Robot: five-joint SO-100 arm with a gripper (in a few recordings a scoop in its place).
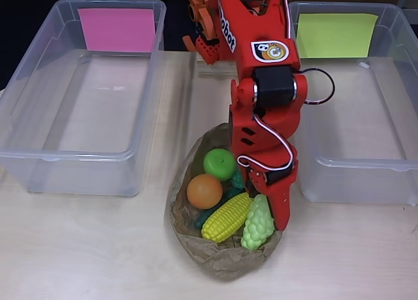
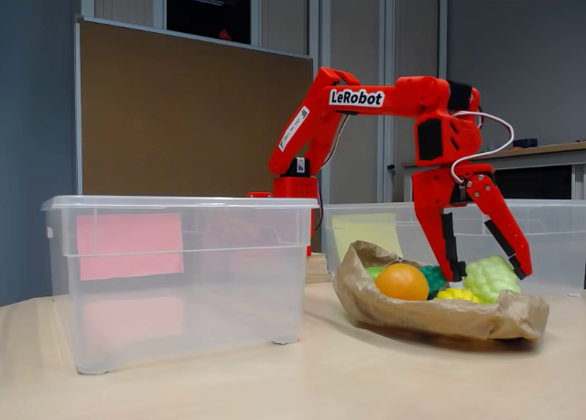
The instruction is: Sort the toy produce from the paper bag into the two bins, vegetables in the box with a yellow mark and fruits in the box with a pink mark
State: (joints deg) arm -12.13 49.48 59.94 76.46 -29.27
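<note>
Claw part open around grapes in bag, arm hiding part of bag contents overhead.

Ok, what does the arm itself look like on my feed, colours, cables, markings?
The arm is bright red printed plastic with black servo motors at the joints. Black "LeRobot" lettering runs along its upper link, and a round yellow cartoon sticker sits on top in the overhead view. A white cable loops along the wrist. The gripper has two long, red, tapering fingers.
</note>
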